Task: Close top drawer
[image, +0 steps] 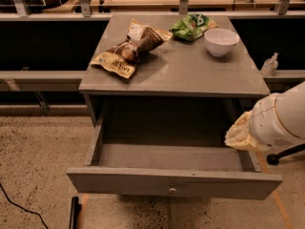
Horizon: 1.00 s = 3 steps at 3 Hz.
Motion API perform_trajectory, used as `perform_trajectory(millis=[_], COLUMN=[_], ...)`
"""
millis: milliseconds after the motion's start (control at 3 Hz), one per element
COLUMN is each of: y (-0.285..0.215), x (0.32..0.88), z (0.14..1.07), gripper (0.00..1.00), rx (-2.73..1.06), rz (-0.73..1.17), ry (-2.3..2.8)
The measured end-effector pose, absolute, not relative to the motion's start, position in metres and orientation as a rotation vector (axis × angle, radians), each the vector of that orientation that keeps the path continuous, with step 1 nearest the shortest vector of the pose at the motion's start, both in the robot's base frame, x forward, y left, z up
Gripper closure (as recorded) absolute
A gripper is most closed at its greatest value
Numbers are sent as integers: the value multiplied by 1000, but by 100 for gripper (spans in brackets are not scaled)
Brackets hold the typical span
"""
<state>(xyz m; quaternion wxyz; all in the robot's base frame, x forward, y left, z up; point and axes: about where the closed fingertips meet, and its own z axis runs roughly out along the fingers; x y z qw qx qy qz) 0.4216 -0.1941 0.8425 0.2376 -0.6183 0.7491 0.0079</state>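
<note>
The top drawer (174, 182) of the grey cabinet is pulled far out toward me. Its wide grey front panel has one small round metal knob (172, 190) at centre, and its inside looks empty. My white arm (281, 120) shows, at the right edge beside the drawer's right side, with a beige padded part (242, 133) just above the drawer's right wall. My gripper is in view, its fingers shut on nothing.
On the cabinet top (190, 75) lie brown snack bags (128, 49), a green bag (192, 26) and a white bowl (221, 41). A small bottle (269, 65) stands on the ledge at right. A black cable (19, 206) runs over the speckled floor.
</note>
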Motion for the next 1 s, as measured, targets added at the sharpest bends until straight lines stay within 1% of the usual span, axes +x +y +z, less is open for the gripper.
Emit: perform_trajectory(millis=[333,1000], y=[-191,-186], x=[418,383], z=[838,783], gripper=[100,100], rx=[-1684,-1586], rz=[59,197], ry=[2060,2044])
